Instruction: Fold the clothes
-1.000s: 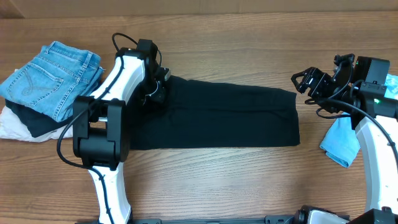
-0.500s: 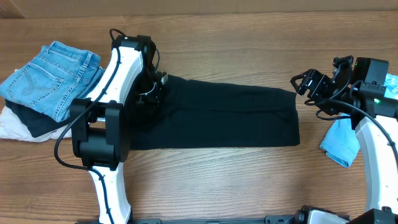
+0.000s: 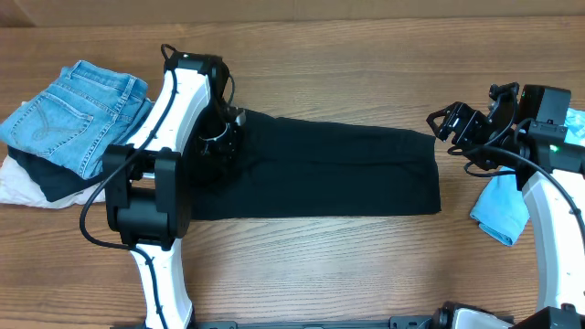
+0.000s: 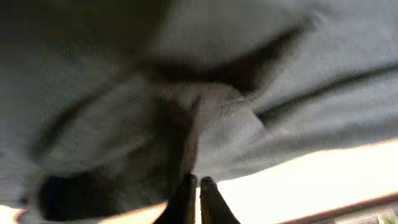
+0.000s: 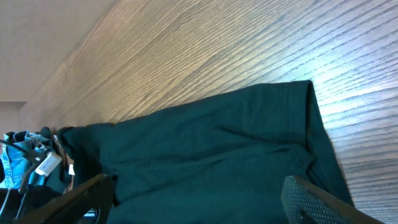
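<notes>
The closed left tool [image 4: 198,184] pinches the black T-shirt [image 4: 261,93].

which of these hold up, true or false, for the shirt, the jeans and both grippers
1. The left gripper is shut on the black T-shirt. True.
2. The right gripper grips the shirt's right end. False: it is open and off the shirt.
3. The blue jeans lie on the shirt. False: they top a pile to its left.
4. A light blue cloth lies beside the right arm. True.
</notes>
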Robot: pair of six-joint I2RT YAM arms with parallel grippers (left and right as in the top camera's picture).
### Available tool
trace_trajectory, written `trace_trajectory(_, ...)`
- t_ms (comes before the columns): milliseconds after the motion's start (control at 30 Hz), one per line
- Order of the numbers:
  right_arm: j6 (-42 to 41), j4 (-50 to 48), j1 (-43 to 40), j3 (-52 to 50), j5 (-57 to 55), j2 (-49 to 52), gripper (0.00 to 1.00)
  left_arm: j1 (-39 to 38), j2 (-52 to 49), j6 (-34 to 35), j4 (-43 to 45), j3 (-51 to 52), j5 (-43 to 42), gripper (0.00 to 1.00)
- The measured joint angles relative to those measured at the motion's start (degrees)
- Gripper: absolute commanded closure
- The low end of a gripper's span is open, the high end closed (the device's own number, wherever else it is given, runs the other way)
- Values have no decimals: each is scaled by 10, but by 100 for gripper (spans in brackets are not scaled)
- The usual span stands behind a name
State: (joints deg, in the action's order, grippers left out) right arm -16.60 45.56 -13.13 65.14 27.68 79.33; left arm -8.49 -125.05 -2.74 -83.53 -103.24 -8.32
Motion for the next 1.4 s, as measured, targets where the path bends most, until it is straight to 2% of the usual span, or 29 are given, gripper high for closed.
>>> trace_trajectory(133,0,0,0,0,0,0,9,2,0,27,50,0,48,96)
trace_trajectory(300,1,0,0,0,0,0,9,8,0,44,100,0,64,96)
trace_trajectory(533,1,-1,0,0,-2,0,9,7,0,46,59,-1,20,96)
trace_trajectory(733,2,-1,0,0,-7,0,9,10,0,73,117,-1,94,96)
trace_trajectory(833,1,0,0,0,-7,0,9,12,0,71,158,9,82,96)
trace_trajectory(933,1,1,0,0,-8,0,9,3,0,70,195,54,25,96)
trace_trajectory(1133,1,1,0,0,-8,0,9,-61,0,40,135,90,-75,96)
trace_trajectory(1267,2,2,0,0,-8,0,9,-94,0,26,78,90,-87,96)
trace_trajectory(1400,2,2,0,0,-9,0,9,-83,0,28,38,80,-63,96)
